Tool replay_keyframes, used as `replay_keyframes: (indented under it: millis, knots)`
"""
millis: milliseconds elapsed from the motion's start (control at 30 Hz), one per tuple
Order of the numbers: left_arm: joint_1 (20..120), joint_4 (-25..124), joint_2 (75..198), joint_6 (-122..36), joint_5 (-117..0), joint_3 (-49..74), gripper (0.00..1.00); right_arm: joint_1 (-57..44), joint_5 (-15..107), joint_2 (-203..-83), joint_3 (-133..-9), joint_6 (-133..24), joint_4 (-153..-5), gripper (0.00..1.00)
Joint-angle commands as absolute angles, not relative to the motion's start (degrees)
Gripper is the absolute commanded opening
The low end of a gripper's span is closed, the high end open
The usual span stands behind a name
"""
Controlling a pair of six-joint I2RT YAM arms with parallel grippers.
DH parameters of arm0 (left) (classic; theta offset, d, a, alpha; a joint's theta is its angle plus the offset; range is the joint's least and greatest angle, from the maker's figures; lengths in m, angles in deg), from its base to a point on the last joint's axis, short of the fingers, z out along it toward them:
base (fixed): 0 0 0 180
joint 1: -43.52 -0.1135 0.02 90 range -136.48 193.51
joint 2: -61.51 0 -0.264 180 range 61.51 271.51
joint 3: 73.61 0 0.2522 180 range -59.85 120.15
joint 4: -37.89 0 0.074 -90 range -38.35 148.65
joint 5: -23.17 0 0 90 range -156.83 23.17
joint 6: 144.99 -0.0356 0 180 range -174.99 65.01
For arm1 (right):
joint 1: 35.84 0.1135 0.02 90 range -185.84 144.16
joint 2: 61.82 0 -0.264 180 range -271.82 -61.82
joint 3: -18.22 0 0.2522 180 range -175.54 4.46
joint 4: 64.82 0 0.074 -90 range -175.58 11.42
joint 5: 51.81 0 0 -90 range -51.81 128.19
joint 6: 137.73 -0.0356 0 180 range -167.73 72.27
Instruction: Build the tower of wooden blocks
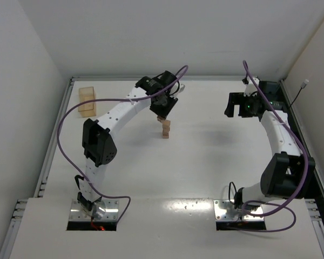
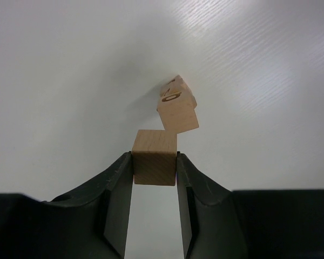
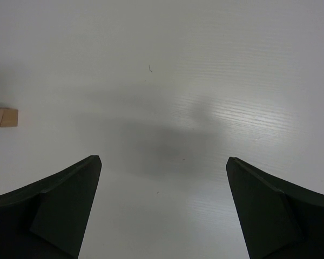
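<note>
Placement step: the left pincer [image 2: 155, 157] grips one wood block [image 2: 154, 150] just above the tower [image 2: 178, 110] at frame centre. The right pincer [image 3: 162, 159] stands open over bare tabletop [image 3: 205, 65]. The next move calls for aligning the block over the top cube, lowering it squarely, then releasing.

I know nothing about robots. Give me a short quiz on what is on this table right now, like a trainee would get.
1. True or false: the right pincer is shut.
2. What does the left pincer grip? A) a wood block B) a ball C) nothing
3. Which stands nearer the left pincer, the tower or the tan box?

Key: 1. False, its jaws stand wide open with nothing between them. 2. A. 3. The tower, which is just below that pincer. The tan box sits in the far left corner.
</note>
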State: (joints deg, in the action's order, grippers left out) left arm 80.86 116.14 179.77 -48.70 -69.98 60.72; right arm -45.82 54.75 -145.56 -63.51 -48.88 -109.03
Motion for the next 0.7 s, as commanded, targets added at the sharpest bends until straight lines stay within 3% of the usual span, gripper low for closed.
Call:
replay_keyframes:
  millis: [0,667]
  knots:
    - [80.96,115.37,180.25,-48.66,-69.29,64.33,0.00,-45.59,55.77,-145.49,-65.07,-49.40,-107.32,1.00]
    - [82.63,115.37,181.83,-49.19,-67.70,64.86,0.00,-45.59,55.77,-146.02,-64.54,-49.40,-106.79,1.00]
